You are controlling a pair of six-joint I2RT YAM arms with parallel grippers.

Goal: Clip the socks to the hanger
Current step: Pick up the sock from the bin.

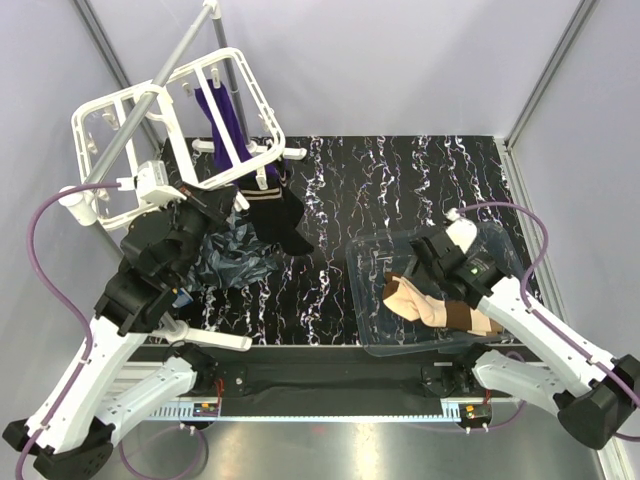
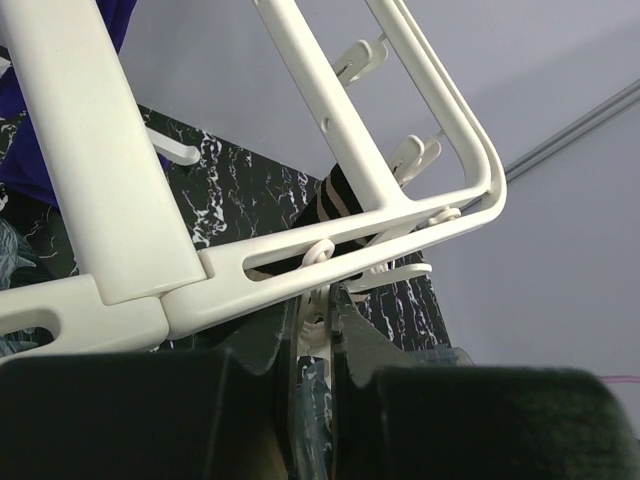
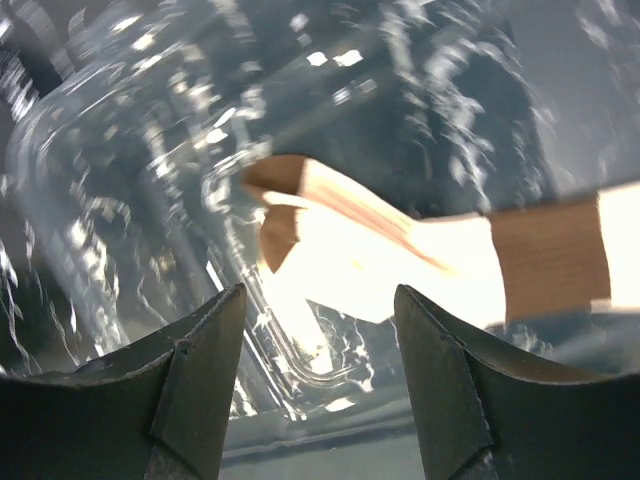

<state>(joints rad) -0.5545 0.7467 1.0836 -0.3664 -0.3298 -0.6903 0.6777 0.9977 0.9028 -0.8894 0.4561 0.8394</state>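
A black sock (image 1: 282,218) sits with its striped cuff just behind a bar of the white hanger (image 2: 100,170), upper left in your overhead view, with a purple sock (image 1: 225,115) hanging beside it. Your left gripper (image 2: 316,345) is clenched on a small white clip (image 2: 320,322) at the frame's edge. At lower right, peach socks (image 1: 415,298) lie in a clear bin (image 1: 370,270), and your right gripper (image 3: 318,295) hovers over them, fingers spread and empty.

Your top camera looks down from behind the bases over the whole table (image 1: 400,190), sharing with your close wrist cameras the hanger (image 2: 335,130), seen about level just past the left pincer (image 2: 320,320), and the tray (image 3: 120,150), seen downward beyond the right pincer (image 3: 318,300).
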